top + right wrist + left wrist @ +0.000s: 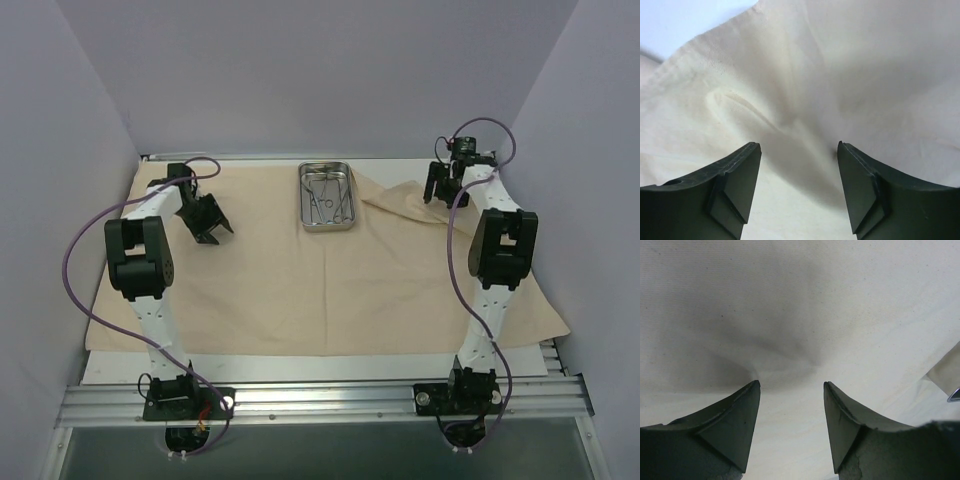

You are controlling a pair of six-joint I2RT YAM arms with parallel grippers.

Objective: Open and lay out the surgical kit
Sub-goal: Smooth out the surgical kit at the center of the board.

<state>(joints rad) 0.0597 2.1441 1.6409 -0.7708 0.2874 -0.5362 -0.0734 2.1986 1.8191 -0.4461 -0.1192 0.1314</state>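
The beige cloth wrap (pixel 300 290) lies spread over most of the table. On its far middle stands the shiny steel tray (pixel 327 196), with thin ring-handled instruments (pixel 330 200) inside. My left gripper (pixel 212 225) hovers open over the cloth's left part, left of the tray; its view shows bare cloth (pixel 800 315) between the fingers (pixel 740 415) and a tray corner (pixel 955 396) at the right edge. My right gripper (pixel 437 188) stands open at the far right over a rumpled fold of cloth (pixel 790 100), nothing between its fingers (pixel 860 185).
White walls close in the table on the left, back and right. The cloth's right part (pixel 420 205) lies wrinkled beside the tray, and its near right corner (pixel 555 325) reaches the table edge. A metal rail (pixel 320 400) carries both arm bases.
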